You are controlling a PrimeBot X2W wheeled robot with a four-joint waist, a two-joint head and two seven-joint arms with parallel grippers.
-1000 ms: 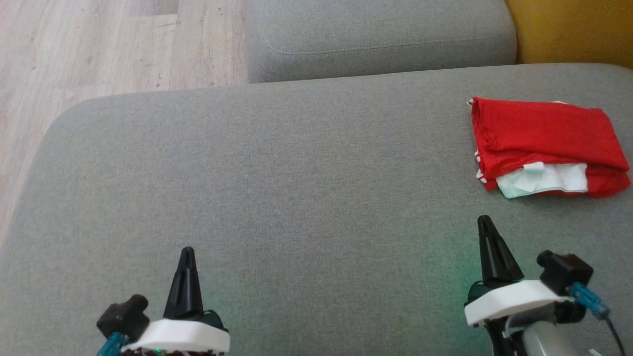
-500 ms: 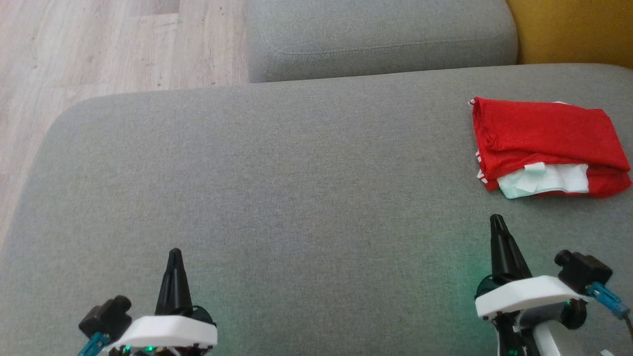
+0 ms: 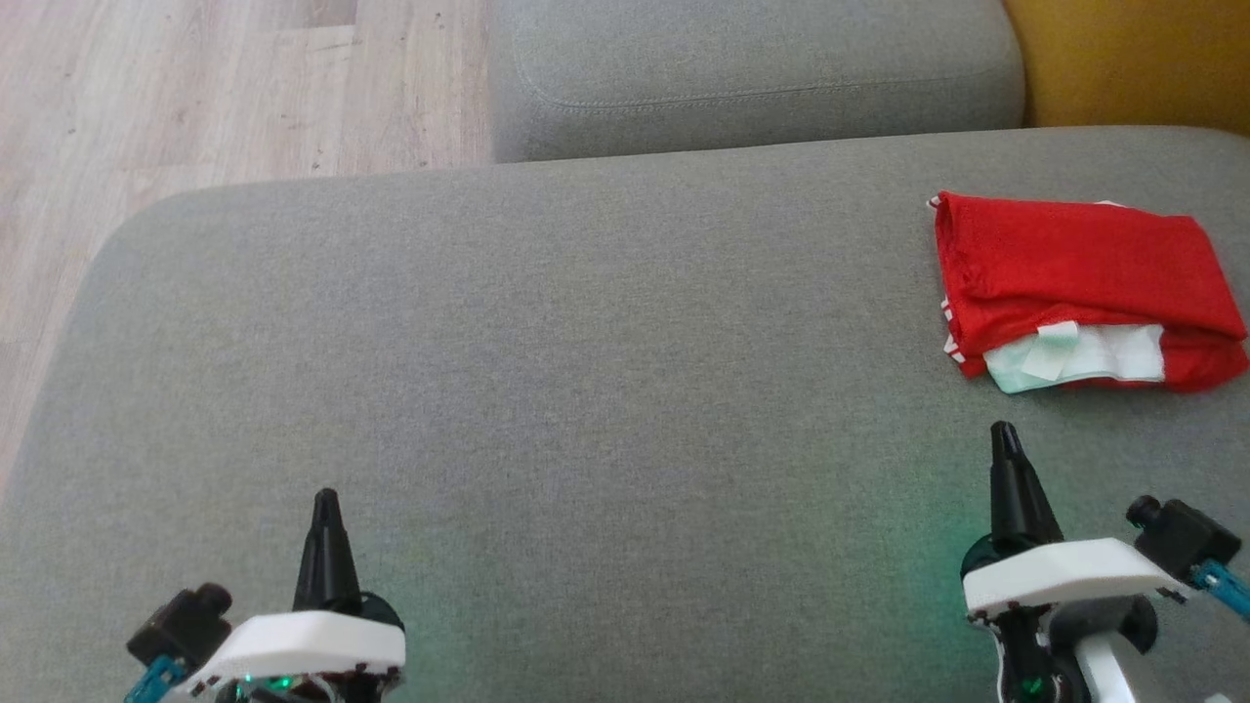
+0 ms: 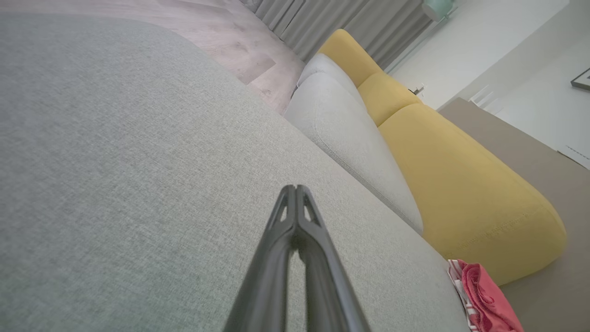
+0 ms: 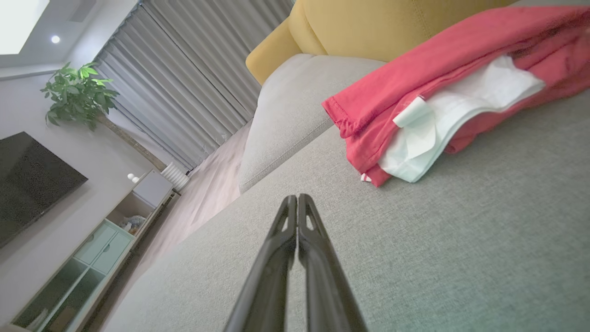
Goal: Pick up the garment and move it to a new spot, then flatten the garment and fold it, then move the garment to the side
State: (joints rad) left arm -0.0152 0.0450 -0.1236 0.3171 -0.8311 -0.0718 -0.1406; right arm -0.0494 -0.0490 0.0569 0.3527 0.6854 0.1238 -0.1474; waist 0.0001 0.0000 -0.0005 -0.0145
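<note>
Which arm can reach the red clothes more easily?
Likely the right. The right gripper is just short of the garment, on the same side of the cushion; the left gripper is far across it. Both are shut.

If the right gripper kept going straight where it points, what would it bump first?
Likely the near corner of the folded red-and-white fabric garment, just ahead of the right gripper. In the right wrist view the line runs beside it, over the grey fabric seat cushion, so I'm unsure.
</note>
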